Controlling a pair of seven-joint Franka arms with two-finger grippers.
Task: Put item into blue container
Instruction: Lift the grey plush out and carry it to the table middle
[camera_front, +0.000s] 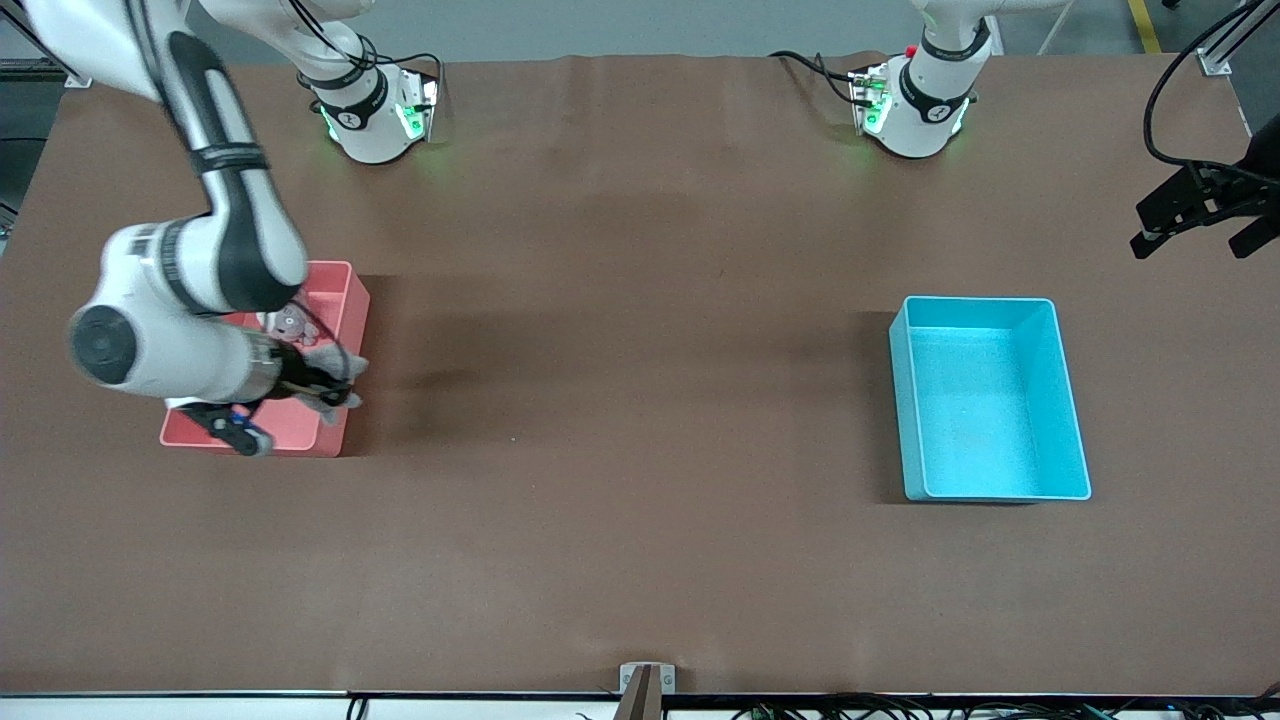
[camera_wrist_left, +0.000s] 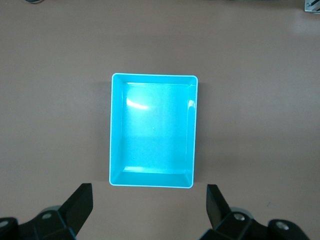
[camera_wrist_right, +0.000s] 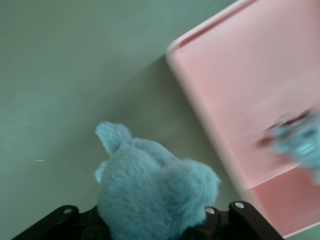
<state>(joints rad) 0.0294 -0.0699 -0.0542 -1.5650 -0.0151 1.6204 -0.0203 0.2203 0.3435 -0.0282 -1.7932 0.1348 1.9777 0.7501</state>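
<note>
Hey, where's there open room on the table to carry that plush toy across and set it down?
The wide brown stretch between the pink bin and the blue container is bare, as is the strip nearer the front camera. The blue container holds nothing. It is crowded at the pink bin: the right gripper holds the plush toy there, and another toy lies inside. The left gripper waits above the blue container.

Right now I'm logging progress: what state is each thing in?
Blue bin: upright, nothing in it.
Pink bin: upright, a small toy in it.
Plush: held, lifted over the pink bin's edge.
Right pincer: shut on the plush.
Left pincer: open, waiting above the blue bin.
</note>
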